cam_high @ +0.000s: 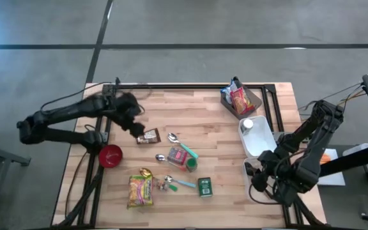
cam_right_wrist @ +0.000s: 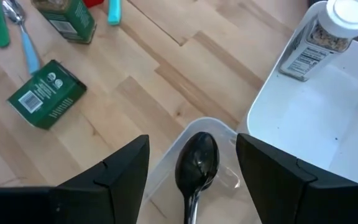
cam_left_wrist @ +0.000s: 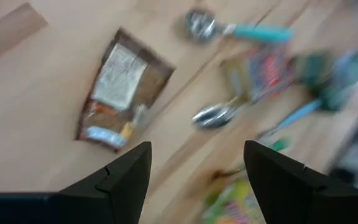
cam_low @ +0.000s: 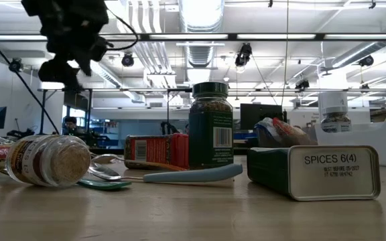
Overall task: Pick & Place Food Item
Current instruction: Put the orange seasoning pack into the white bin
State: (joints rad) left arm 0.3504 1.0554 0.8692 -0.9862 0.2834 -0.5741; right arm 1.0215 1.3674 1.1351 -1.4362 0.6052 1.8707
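A brown food packet point(cam_high: 149, 135) point(cam_left_wrist: 122, 88) lies flat on the wooden table. My left gripper point(cam_high: 135, 125) point(cam_left_wrist: 196, 158) hangs open just above and left of it, tilted down, with nothing between its fingers. A yellow noodle packet point(cam_high: 140, 190) lies near the front edge. At the table's right side my right gripper point(cam_high: 260, 174) point(cam_right_wrist: 192, 144) stands open above a black spoon point(cam_right_wrist: 197, 163), which lies in a clear tray point(cam_right_wrist: 225, 134). Neither gripper touches anything.
Mid-table lie a red box point(cam_high: 176, 155), a green jar point(cam_high: 191, 161), a green spice tin point(cam_high: 204, 186), teal-handled spoons point(cam_high: 173, 138) and a toppled jar point(cam_low: 49, 159). A red bowl point(cam_high: 110, 155) stands at the left. A white tray point(cam_high: 266, 145) holds a white-lidded jar point(cam_right_wrist: 328, 31). A brown tray point(cam_high: 255, 102) holds snack bags.
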